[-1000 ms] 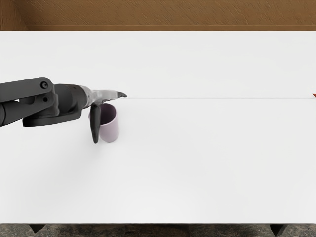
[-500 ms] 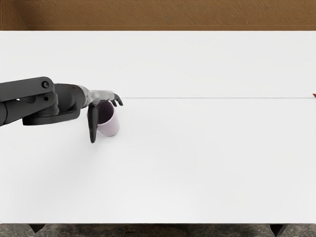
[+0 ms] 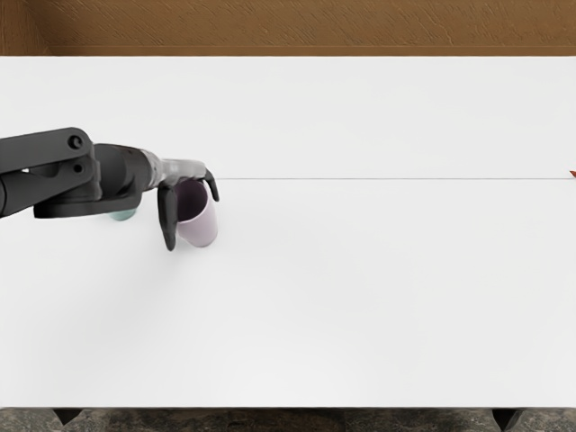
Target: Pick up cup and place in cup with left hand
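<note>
My left hand (image 3: 193, 221) reaches in from the left and is shut on a pale pink-lilac cup (image 3: 202, 230). The dark thumb comes down along the cup's left side, and dark fingers (image 3: 212, 185) curl over its far right rim. The cup leans, its dark opening towards the hand and its base towards the lower right. Part of a green object (image 3: 122, 215) shows from under the left forearm; most of it is hidden, so I cannot tell its shape. The right hand is out of view.
The white table (image 3: 378, 288) has a thin seam line running across it. A small orange-red tip (image 3: 573, 175) of something shows at the picture's right edge. Behind the table stands a brown wooden surface (image 3: 315, 25).
The left fingers have curled in around the cup. The cup has tipped and shifted slightly away from the table's front edge. The forearm has moved a little up and left, uncovering part of the green object.
</note>
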Robot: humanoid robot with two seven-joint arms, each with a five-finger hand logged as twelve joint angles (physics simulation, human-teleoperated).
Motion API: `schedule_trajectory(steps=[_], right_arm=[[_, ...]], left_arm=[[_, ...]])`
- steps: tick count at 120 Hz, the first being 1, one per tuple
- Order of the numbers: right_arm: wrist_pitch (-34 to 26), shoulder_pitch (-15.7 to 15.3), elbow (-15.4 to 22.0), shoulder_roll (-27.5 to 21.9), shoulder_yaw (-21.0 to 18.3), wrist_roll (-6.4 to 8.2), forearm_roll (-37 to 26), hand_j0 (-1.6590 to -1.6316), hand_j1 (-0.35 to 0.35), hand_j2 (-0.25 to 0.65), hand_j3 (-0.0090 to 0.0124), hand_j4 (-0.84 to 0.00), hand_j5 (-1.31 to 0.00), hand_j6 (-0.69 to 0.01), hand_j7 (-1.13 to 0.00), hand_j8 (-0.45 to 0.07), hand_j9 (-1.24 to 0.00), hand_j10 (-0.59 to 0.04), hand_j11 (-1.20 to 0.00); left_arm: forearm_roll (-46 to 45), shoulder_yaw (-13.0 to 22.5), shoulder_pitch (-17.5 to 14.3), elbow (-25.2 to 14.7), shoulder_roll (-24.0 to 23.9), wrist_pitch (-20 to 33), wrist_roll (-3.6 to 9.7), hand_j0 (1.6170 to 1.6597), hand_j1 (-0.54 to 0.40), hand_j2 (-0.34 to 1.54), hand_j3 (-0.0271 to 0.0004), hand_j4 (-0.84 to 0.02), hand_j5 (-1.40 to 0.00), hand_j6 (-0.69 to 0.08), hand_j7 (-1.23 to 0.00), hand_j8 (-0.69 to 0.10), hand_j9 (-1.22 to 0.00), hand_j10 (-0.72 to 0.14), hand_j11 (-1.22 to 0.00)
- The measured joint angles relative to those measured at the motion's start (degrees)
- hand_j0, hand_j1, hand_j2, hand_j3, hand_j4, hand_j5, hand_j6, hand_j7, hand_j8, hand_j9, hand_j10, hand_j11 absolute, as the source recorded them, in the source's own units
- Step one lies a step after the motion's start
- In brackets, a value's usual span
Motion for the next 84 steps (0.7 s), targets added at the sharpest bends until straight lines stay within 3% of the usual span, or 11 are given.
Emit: schedule_trajectory(steps=[14,35,47,59,84], right_arm=[[0.0,0.0,0.0,0.0,0.0,0.01,0.0,-1.6581,-0.312,-0.006,0.0,-0.031,-0.04,-0.031,-0.04,-0.031,-0.04,-0.031,-0.04],[0.0,0.0,0.1,0.0,0.0,-0.02,0.0,-1.6581,-0.312,-0.006,0.0,-0.031,-0.04,-0.031,-0.04,-0.031,-0.04,-0.031,-0.04],[0.0,0.1,0.1,0.0,0.0,-0.03,-0.1,-1.6581,-0.312,-0.006,0.0,-0.031,-0.04,-0.031,-0.04,-0.031,-0.04,-0.031,-0.04],[0.0,0.3,0.1,0.0,-0.1,-0.03,-0.1,-1.6581,-0.312,-0.006,0.0,-0.031,-0.04,-0.031,-0.04,-0.031,-0.04,-0.031,-0.04],[0.0,0.4,0.1,0.0,-0.1,-0.01,-0.1,-1.6581,-0.312,-0.006,0.0,-0.031,-0.04,-0.031,-0.04,-0.031,-0.04,-0.031,-0.04]], left_arm=[[-2.1,-0.1,-1.5,0.7,0.6,-1.4,-0.01,1.6531,0.068,0.1,0.0,-0.439,-0.6,-0.289,-0.61,-0.321,-0.61,-0.422,-0.61],[-6.0,-0.1,-3.2,1.1,3.1,-3.7,-0.02,1.6518,0.043,0.05,0.0,-0.336,-0.72,-0.202,-0.7,-0.229,-0.7,-0.487,-0.7],[-8.6,-0.1,-5.0,1.6,4.2,-5.4,0.01,1.6514,0.009,0.07,0.0,-0.305,-0.77,-0.157,-0.74,-0.204,-0.73,-0.46,-0.73],[-10.4,-0.1,-6.0,2.2,4.9,-6.7,0.02,1.6497,0.037,0.09,0.0,-0.307,-0.82,-0.164,-0.77,-0.223,-0.77,-0.461,-0.77],[-13.2,-0.1,-9.8,5.4,4.8,-10.5,0.04,1.6491,0.034,0.09,0.0,-0.287,-0.86,-0.14,-0.82,-0.177,-0.81,-0.443,-0.79]])
